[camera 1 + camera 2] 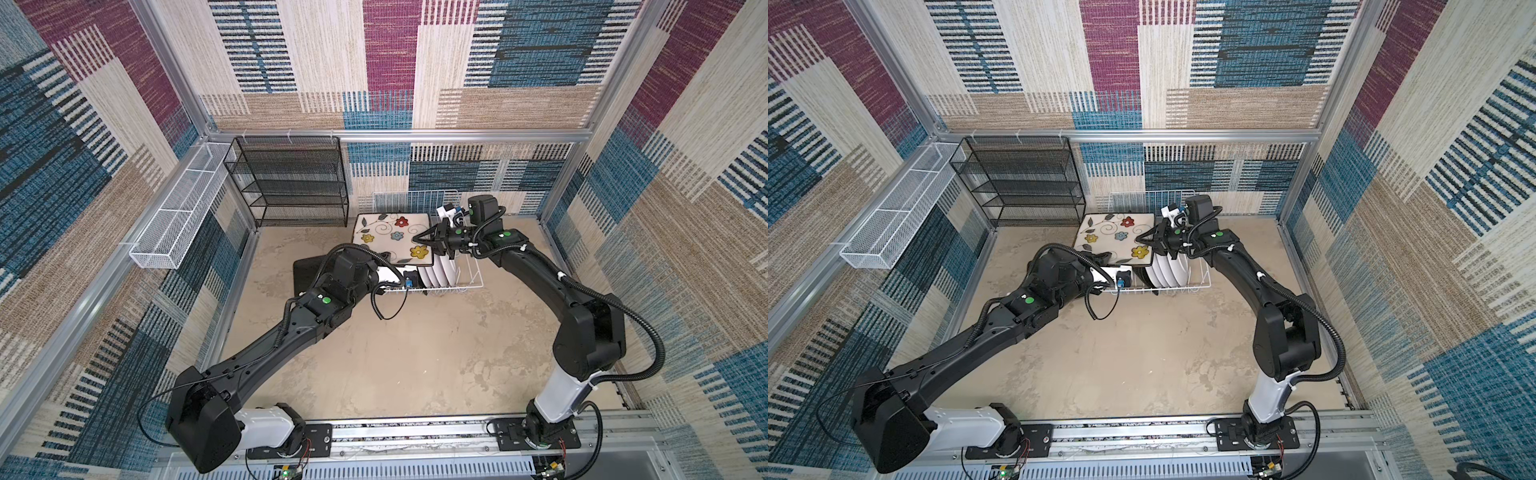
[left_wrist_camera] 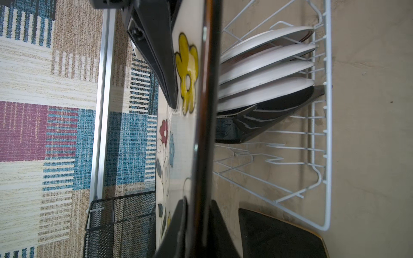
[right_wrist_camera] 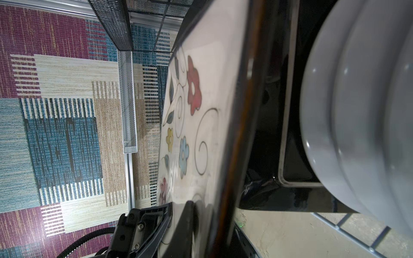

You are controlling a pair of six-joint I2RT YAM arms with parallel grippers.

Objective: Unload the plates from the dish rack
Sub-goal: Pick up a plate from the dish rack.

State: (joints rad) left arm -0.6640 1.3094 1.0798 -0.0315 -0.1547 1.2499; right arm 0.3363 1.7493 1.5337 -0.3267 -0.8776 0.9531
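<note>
Square plate (image 1: 392, 239) is hovering over the dish rack (image 1: 471, 272), left pincer (image 2: 197, 221) and right pincer (image 1: 417, 240) both clenching its rim, probably sharing weight.

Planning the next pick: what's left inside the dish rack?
Four round plates, white backs showing, stand in the dish rack, with one black-backed square plate beside them. Their faces are hidden, and in both top views the lifted floral plate covers part of the rack.
</note>
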